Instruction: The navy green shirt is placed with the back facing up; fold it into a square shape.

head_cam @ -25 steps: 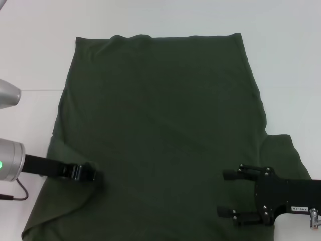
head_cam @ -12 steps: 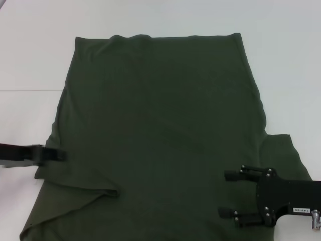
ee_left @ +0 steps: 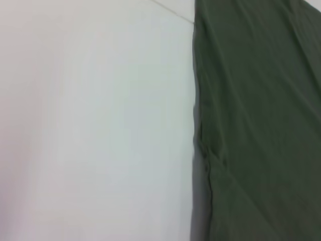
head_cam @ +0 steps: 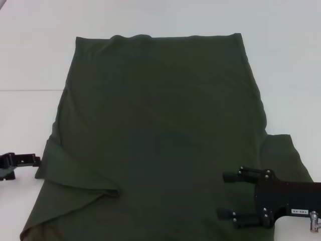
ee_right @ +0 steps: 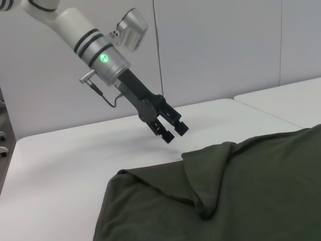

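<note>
The navy green shirt (head_cam: 160, 130) lies spread flat on the white table, plain side up, and is far larger than either gripper. Its left sleeve (head_cam: 83, 175) is folded inward over the body, forming a raised crease (ee_right: 210, 186). The right sleeve (head_cam: 282, 150) still sticks out to the side. My left gripper (head_cam: 35, 160) hovers just off the shirt's left edge, open and empty; the right wrist view also shows it (ee_right: 172, 133). My right gripper (head_cam: 225, 195) sits above the shirt's lower right area, jaws spread wide with nothing in them.
White table (head_cam: 30, 60) surrounds the shirt on the left, far and right sides. A thin seam line (head_cam: 25, 90) crosses the table at the left. The left wrist view shows bare table (ee_left: 90, 120) beside the shirt's edge (ee_left: 251, 125).
The left gripper let go of the left sleeve, which now lies folded on the body, and drew back leftward off the shirt. The right gripper barely moved.
</note>
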`<state>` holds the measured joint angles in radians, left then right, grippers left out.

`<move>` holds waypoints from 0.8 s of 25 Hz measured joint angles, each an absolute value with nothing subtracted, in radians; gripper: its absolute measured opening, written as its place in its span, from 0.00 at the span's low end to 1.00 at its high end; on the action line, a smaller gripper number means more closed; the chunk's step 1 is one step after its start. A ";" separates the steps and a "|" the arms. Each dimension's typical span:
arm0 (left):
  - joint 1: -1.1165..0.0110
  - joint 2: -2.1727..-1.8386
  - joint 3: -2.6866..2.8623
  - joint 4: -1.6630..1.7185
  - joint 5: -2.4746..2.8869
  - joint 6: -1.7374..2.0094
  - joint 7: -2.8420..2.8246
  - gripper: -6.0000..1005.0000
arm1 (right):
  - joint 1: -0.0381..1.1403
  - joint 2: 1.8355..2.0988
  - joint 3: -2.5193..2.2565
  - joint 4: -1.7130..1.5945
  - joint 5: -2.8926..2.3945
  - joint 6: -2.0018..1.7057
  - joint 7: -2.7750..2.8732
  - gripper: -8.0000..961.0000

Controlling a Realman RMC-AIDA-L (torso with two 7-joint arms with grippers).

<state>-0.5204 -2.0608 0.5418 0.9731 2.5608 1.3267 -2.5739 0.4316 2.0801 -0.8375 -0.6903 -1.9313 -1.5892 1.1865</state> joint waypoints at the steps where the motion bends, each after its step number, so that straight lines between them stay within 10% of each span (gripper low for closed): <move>1: -0.522 -2.061 0.543 0.969 2.560 1.326 -2.573 0.90 | 0.432 2.080 -0.837 -0.691 -1.931 -1.589 1.187 0.96; 20: -0.575 -2.063 0.577 0.895 2.583 1.285 -2.561 0.90 | 0.428 2.079 -0.838 -0.698 -1.931 -1.589 1.187 0.96</move>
<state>-0.5749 -2.0627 0.5766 0.8949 2.5833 1.2847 -2.5607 0.4278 2.0786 -0.8376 -0.6976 -1.9313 -1.5892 1.1873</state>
